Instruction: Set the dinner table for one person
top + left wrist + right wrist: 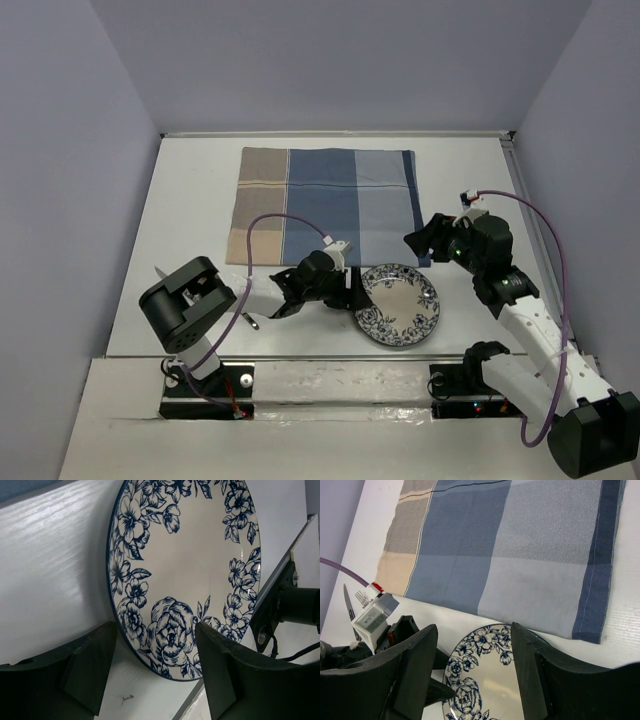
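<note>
A white plate with blue flowers (398, 304) lies on the white dinner table (190, 200), just in front of the blue-and-tan striped placemat (325, 205). My left gripper (352, 290) is open at the plate's left rim. In the left wrist view its fingers (90, 670) stand either side of the rim of the plate (190, 570). My right gripper (418, 245) is open and empty, hovering over the plate's far edge. In the right wrist view the plate (490, 680) shows between its fingers (540, 680).
A knife (347, 605) and a fork (362, 598) lie at the table's left, behind the left arm. The knife's tip shows in the top view (162, 272). Grey walls close in the table on three sides. The arm bases stand along the near edge.
</note>
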`<state>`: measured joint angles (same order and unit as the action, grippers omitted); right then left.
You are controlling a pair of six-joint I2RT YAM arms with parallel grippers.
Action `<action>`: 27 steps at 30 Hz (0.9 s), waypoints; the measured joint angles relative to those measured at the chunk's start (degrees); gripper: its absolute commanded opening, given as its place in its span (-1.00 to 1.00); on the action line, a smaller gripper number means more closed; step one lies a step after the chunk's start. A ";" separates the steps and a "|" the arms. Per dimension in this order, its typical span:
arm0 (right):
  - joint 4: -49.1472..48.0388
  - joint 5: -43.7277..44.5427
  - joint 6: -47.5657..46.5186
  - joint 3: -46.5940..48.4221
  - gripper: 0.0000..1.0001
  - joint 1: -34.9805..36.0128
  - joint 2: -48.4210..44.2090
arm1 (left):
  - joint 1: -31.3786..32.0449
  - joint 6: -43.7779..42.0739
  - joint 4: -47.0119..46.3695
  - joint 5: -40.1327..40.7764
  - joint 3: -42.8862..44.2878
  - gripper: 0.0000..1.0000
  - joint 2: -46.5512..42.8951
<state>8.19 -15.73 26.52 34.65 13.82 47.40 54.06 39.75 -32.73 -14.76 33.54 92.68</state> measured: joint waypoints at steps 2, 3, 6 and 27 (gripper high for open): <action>0.00 0.00 0.02 0.00 0.29 0.00 0.04 | -0.02 -0.04 -1.09 -0.79 0.70 0.38 1.36; -0.02 0.02 0.02 -0.02 0.28 0.00 0.11 | -0.07 -0.22 -1.53 -1.09 0.98 0.36 2.10; -0.07 0.07 0.04 -0.57 0.27 0.00 0.02 | -0.17 -0.15 -3.06 -1.57 1.03 0.11 3.19; 0.37 0.02 0.74 -1.81 0.25 0.00 -2.80 | -0.17 3.69 -4.52 -0.15 0.22 -1.00 4.79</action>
<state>8.56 -15.70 27.27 32.84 13.82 44.60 53.89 43.44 -37.26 -14.92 33.76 97.47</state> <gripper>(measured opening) 0.630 0.207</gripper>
